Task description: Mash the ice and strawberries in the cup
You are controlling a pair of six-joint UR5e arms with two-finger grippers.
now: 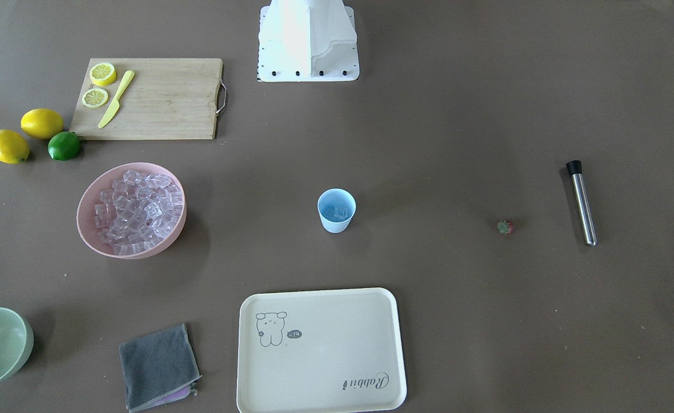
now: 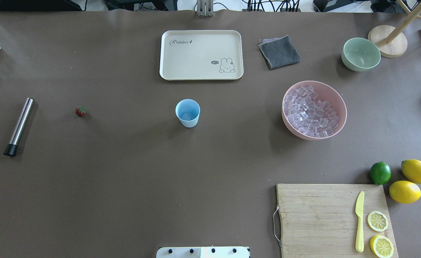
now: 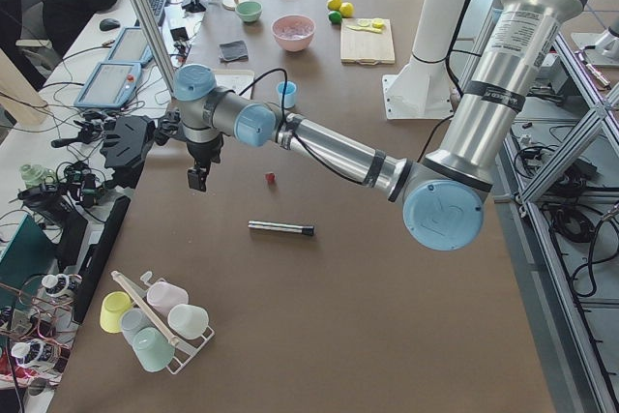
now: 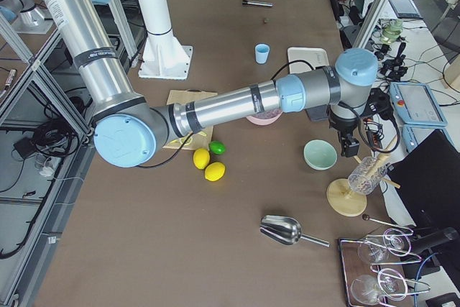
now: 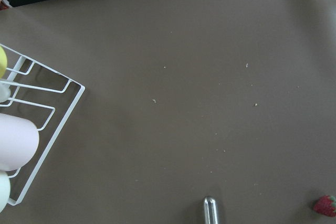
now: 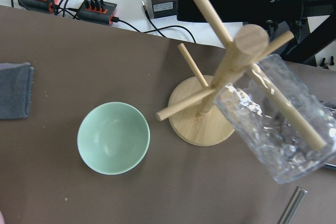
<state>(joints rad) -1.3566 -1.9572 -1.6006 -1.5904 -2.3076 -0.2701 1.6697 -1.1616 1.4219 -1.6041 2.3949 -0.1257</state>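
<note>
The light-blue cup (image 1: pixel 336 210) stands upright mid-table, also in the overhead view (image 2: pixel 187 113), with a few ice cubes (image 2: pixel 186 116) in its bottom. Most ice (image 1: pixel 136 209) fills the pink bowl (image 1: pixel 141 253). One small red strawberry (image 1: pixel 505 227) lies on the table, and shows in the left wrist view (image 5: pixel 325 205). A steel muddler (image 1: pixel 581 202) with a black end lies beyond it. My left gripper (image 3: pixel 198 176) hangs above the table's left end, empty; I cannot tell whether it is open. My right gripper (image 4: pixel 350 145) hangs near the green bowl; its jaws cannot be judged.
A cream tray (image 2: pixel 201 54), grey cloth (image 2: pixel 279 52) and pale green bowl (image 2: pixel 360 53) lie along the far side. A cutting board (image 2: pixel 317 215) holds lemon slices and a yellow knife; lemons and a lime (image 2: pixel 380 172) sit beside it. A wooden mug tree (image 6: pixel 202 111) holds a glass.
</note>
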